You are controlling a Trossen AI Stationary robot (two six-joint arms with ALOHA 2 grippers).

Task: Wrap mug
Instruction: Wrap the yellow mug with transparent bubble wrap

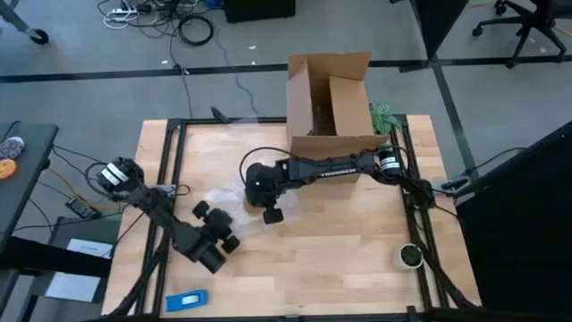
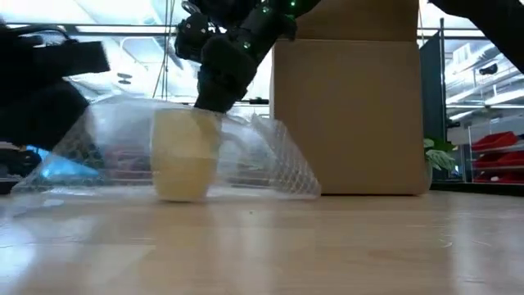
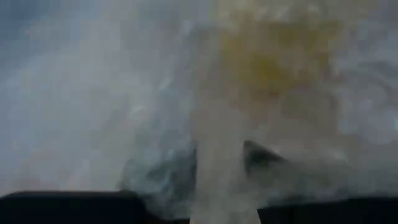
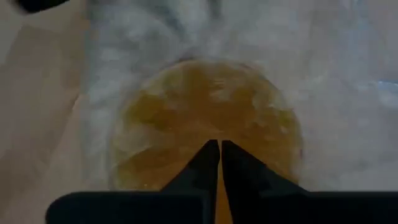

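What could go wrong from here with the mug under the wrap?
1. The right hand, fingers together, presses down on the wrap over the mug; a sideways push could tip the mug.
2. The wrap lies loose and spread on the table; it may spring back off when the hand lifts.
3. The left hand sits close at the wrap's edge, so the two arms might collide. Its view is mostly covered by film, making its grip hard to judge.

mug: stood upright on the table, orange dulled to pale yellow under clear bubble wrap draped over it
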